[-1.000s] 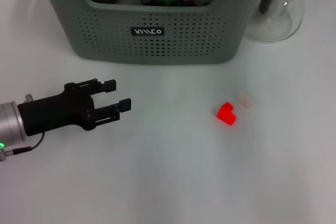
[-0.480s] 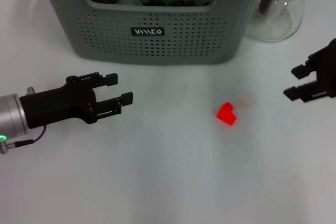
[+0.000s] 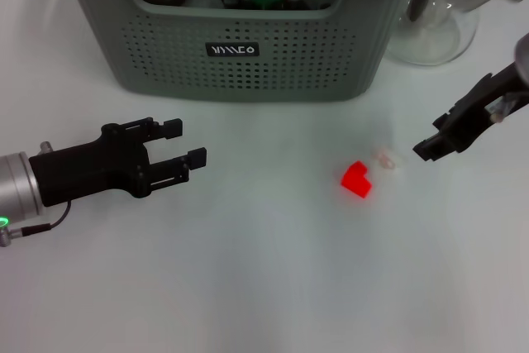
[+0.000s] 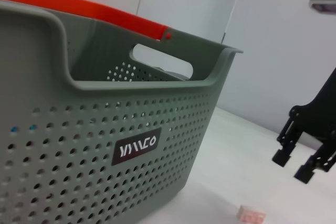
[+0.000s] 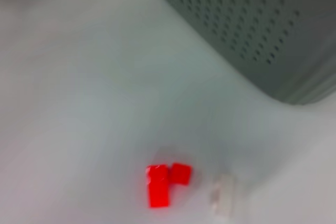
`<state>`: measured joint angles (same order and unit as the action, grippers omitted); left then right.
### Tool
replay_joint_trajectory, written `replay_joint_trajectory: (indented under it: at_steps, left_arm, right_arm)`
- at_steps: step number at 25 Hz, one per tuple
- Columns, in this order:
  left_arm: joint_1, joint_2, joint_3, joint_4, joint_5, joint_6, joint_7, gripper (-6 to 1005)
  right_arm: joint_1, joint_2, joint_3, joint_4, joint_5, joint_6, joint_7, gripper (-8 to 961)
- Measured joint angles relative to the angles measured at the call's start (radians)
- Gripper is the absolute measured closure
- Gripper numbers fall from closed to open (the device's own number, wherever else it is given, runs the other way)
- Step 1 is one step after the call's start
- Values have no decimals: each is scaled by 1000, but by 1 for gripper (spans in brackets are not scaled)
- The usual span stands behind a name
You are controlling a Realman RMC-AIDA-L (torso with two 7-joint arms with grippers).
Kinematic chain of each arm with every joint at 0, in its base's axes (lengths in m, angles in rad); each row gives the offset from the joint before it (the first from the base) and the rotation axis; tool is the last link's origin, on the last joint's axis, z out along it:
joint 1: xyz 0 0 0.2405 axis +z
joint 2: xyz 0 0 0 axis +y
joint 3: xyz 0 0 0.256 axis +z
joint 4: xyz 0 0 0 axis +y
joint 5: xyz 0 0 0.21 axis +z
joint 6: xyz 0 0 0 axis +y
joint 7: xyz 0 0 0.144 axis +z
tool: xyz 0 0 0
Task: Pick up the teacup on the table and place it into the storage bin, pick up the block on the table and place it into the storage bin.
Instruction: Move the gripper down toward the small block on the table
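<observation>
I work at a lab-style test setup: a bare white bench (image 3: pixel 248 287) and plain pale walls (image 4: pixel 273 35), with a storage bin (image 3: pixel 248 47) at twelve o'clock.

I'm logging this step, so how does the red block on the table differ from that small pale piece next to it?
The red block is vivid red and stepped; the small pale piece is pinkish and faint against the white table. The red block looks larger than the pale piece. The pale piece lies nearer the right gripper than the block does. Both rest on the table in front of the storage bin, ungripped.
</observation>
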<state>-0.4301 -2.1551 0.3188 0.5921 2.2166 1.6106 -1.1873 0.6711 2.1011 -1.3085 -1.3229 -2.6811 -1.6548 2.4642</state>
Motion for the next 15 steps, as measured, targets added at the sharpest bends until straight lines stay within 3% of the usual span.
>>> replay_joint_trajectory:
  at_steps: [10,15]
  left_arm:
    - [-1,-2,0,-2,0,-22,0,330]
    - [-1,-2,0,-3,0,-35,0,330]
  right_arm:
    - [-47,1,-140,76,34,230,13,448]
    - [-57,0,-155,159,64,305,14,464]
